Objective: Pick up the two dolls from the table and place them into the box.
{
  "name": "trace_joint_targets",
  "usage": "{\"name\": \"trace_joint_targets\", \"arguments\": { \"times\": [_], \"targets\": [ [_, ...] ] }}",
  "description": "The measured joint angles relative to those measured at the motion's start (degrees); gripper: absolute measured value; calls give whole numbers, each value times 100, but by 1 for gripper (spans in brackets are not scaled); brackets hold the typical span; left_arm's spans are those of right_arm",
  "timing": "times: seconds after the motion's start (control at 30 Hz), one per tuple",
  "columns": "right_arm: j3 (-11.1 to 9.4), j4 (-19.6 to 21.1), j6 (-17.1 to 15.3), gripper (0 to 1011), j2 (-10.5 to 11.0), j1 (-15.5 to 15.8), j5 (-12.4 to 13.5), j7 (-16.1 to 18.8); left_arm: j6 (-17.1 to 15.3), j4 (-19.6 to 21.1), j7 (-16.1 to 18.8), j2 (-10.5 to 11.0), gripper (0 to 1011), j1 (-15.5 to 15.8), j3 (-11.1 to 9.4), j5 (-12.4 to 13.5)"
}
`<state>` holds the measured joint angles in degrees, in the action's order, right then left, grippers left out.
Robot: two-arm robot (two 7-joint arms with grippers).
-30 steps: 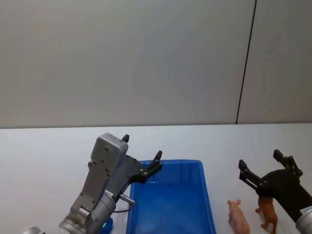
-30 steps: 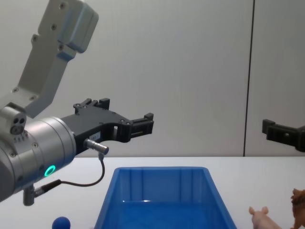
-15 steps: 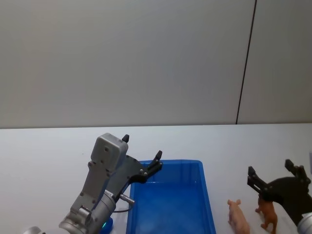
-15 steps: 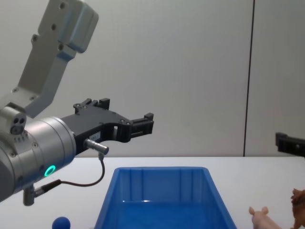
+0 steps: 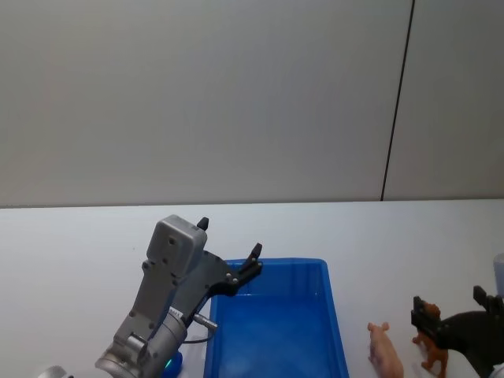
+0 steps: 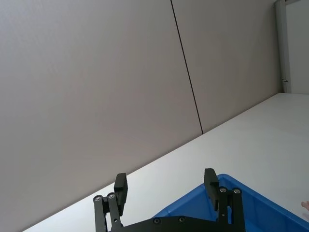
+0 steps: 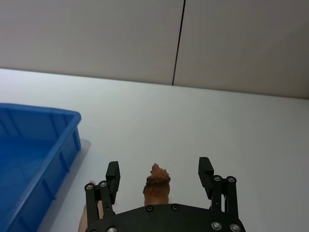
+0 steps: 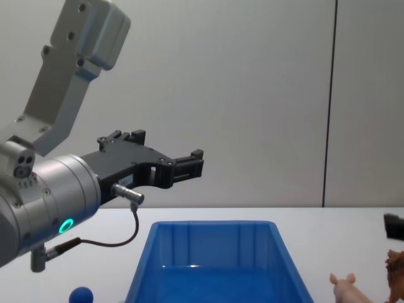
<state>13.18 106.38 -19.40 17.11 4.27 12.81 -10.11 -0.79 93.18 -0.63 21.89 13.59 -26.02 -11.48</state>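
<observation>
The brown doll [image 7: 157,186] stands on the table [image 5: 79,252] right of the box [image 5: 339,331], below the wide-spread jaws of the right gripper [image 7: 159,166], neither finger touching it. The pink doll [image 5: 386,352] stands just beside it, on the box side (a close neighbour). Bare tabletop lies beyond. The left gripper [image 6: 165,180], jaws spread, hangs above the box's left rim, with a blue ball [image 8: 81,295] on the table beneath that arm.

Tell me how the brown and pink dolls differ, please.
The brown doll is lion-like, the pink doll pig-like. The pink doll stands nearer the box; the brown doll is farther right, beneath the open right gripper. Both stand on the table, outside the box. The left gripper hangs by the box.
</observation>
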Motion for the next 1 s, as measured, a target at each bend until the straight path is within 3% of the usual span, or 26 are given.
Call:
{"name": "trace_joint_targets", "arguments": {
  "times": [0.83, 1.0],
  "targets": [
    [-88, -415, -399, 1001, -16, 54, -41, 203, 0, 0, 0, 0, 1002, 0, 0, 0],
    [-106, -498, -445, 885, -33, 61, -38, 226, 0, 0, 0, 0, 1002, 0, 0, 0]
  ]
}}
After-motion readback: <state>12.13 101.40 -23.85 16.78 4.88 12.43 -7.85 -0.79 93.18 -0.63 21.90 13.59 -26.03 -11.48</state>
